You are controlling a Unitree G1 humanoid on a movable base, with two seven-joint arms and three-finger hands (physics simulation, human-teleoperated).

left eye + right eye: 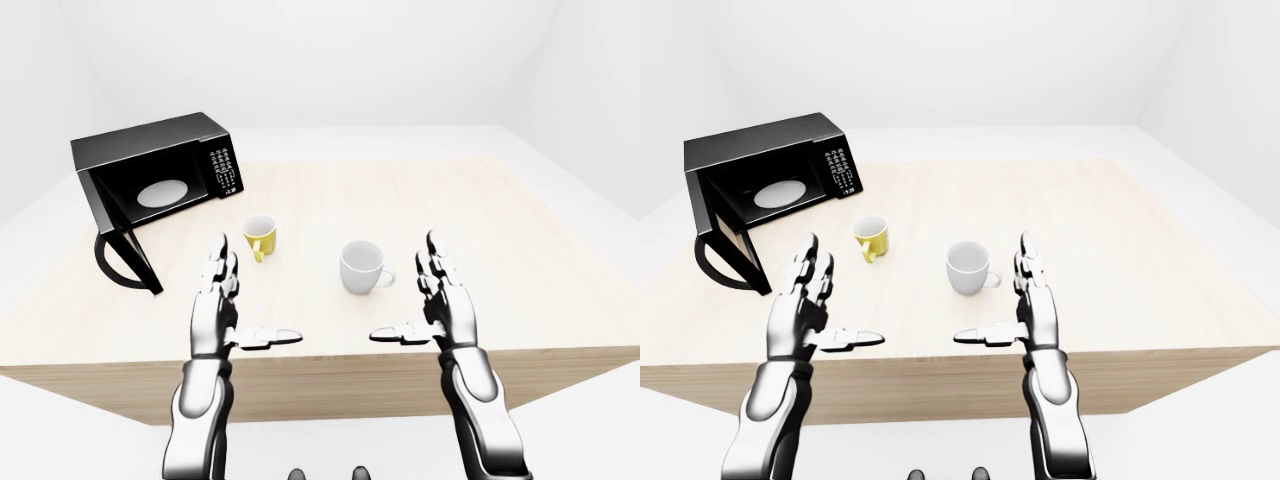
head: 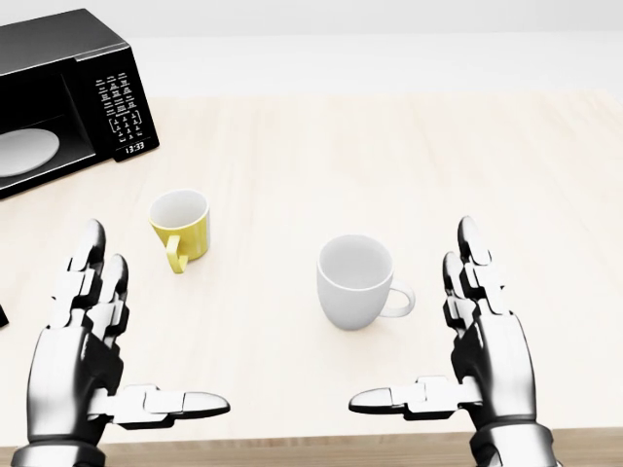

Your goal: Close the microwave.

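The black microwave [image 1: 150, 172] stands at the top left of the wooden table [image 1: 480, 210], seen best in the left-eye view. Its door [image 1: 127, 259] is swung wide open toward the table's lower edge, and a white plate [image 1: 163, 192] lies inside. My left hand [image 2: 146, 331] hovers open over the table's lower left, well below and right of the microwave, touching nothing. My right hand [image 2: 419, 331] is open at the lower right, thumb pointing inward. Neither hand holds anything.
A yellow mug [image 2: 181, 226] stands between my left hand and the microwave. A white mug [image 2: 355, 282] sits mid-table, just left of my right hand. The table's lower edge runs under both wrists.
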